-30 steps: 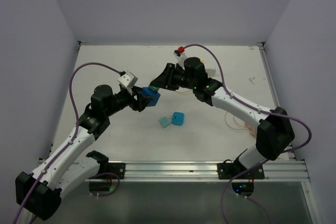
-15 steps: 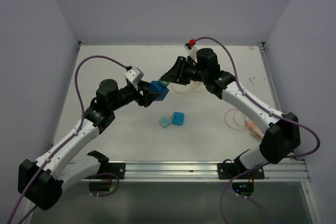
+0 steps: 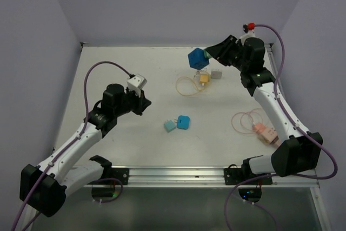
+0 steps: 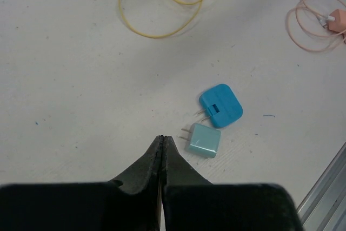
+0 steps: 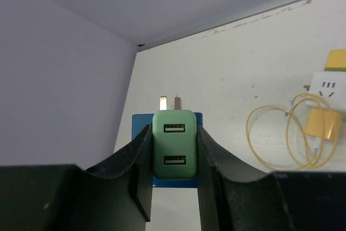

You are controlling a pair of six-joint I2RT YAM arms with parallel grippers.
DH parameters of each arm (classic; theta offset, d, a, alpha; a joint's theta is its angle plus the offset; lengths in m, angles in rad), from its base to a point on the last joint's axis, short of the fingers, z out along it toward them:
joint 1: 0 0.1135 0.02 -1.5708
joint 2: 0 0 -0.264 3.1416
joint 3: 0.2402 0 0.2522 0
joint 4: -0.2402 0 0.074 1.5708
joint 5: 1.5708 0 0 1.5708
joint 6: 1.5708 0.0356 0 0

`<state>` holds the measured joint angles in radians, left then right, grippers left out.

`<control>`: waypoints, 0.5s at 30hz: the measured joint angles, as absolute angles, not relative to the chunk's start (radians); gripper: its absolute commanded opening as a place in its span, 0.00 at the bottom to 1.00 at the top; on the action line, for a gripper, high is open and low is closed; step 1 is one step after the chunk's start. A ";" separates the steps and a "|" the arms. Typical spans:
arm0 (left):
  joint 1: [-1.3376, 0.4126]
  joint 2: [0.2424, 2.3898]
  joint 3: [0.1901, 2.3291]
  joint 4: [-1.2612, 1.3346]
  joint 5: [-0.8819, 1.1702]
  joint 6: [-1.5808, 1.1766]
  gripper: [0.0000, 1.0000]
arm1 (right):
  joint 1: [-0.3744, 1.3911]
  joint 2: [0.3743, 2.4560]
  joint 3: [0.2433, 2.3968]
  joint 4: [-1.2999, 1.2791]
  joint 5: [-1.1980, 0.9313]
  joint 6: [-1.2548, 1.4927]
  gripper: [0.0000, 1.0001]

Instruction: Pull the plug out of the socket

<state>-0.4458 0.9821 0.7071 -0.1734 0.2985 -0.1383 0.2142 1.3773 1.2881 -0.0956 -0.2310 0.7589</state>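
One green two-port USB plug [image 5: 173,144] clamped between the fingers of the right gripper [image 3: 210,52], raised above the far side of the table [image 3: 124,63]; two prongs exposed, one blue socket cube [image 3: 198,58] against it. Left gripper [image 4: 162,140] closed on nothing, well above the table, to the left of one teal charger [image 4: 204,140] and one blue charger [image 4: 220,105]. Also one yellow charger [image 3: 204,78] and one pink charger [image 3: 264,131], each with a cable.

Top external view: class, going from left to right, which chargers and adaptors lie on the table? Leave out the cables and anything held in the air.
pale teal charger → blue charger → yellow charger → white adaptor → pink charger
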 measured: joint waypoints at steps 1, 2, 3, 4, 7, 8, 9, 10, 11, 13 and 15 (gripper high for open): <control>-0.446 0.976 0.704 -0.173 0.299 -0.138 0.16 | 0.224 1.377 1.286 -0.088 -0.245 0.765 0.00; -0.446 0.966 0.700 -0.173 0.300 -0.134 0.25 | 0.231 1.377 1.281 -0.082 -0.262 0.772 0.00; -0.446 0.955 0.696 -0.171 0.303 -0.137 0.32 | 0.234 1.377 1.274 -0.071 -0.276 0.778 0.00; -0.446 0.937 0.688 -0.166 0.305 -0.135 0.44 | 0.237 1.374 1.261 -0.058 -0.290 0.786 0.00; -0.446 0.887 0.671 -0.151 0.319 -0.130 0.68 | 0.236 1.369 1.209 -0.031 -0.335 0.807 0.00; -0.446 0.877 0.671 -0.142 0.325 -0.130 0.70 | 0.237 1.367 1.189 -0.027 -0.344 0.811 0.00; -0.446 0.870 0.671 -0.132 0.331 -0.129 0.72 | 0.239 1.365 1.169 -0.025 -0.354 0.813 0.00; -0.446 0.866 0.671 -0.123 0.337 -0.128 0.76 | 0.244 1.362 1.150 -0.027 -0.361 0.815 0.00; -0.446 0.866 0.671 -0.116 0.346 -0.126 0.78 | 0.252 1.361 1.133 -0.030 -0.363 0.815 0.00; -0.446 0.870 0.671 -0.108 0.368 -0.127 0.91 | 0.276 1.358 1.106 -0.031 -0.373 0.814 0.00; -0.446 0.878 0.671 -0.097 0.390 -0.125 1.00 | 0.305 1.353 1.085 -0.031 -0.380 0.813 0.00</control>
